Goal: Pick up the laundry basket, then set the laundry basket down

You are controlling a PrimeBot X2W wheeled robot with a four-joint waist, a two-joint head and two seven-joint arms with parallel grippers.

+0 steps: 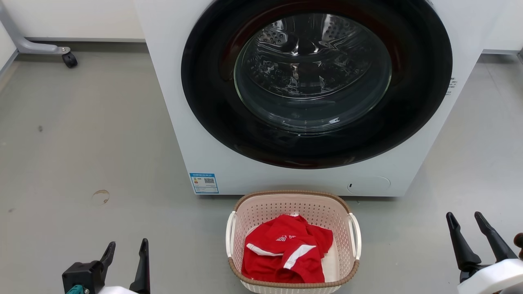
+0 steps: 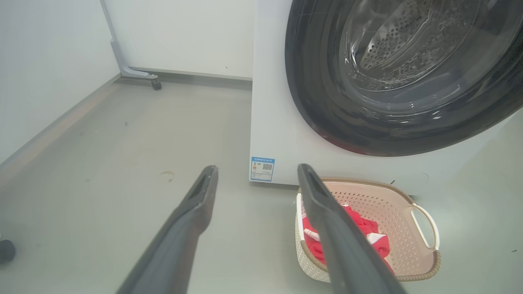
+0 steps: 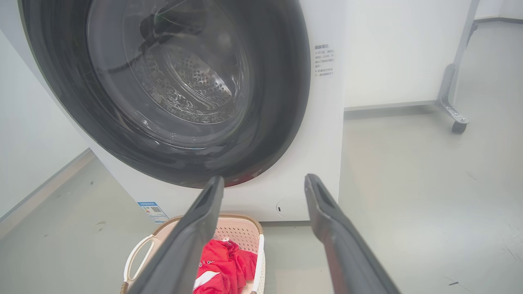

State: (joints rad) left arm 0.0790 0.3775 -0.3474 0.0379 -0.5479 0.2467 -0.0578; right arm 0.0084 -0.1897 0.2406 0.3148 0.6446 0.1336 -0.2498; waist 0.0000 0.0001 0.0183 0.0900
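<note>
Left gripper (image 1: 127,246) low at left, fingers spread, holding nothing, above grey floor (image 1: 81,143). Laundry basket (image 1: 261,212) in middle, sitting on floor just in front of white washer (image 1: 179,122), red shirt (image 1: 286,249) inside. Right gripper (image 1: 464,218) at right, fingers apart, empty, well apart from basket's white handle (image 1: 356,237).

Our left gripper (image 2: 257,168) hangs spread wide and empty above the grey floor (image 2: 102,183). Partly behind its right-hand finger we see the laundry basket (image 2: 402,204) with a red garment (image 2: 361,223) inside. The washer (image 2: 278,122) stands beyond the fingertips.
</note>
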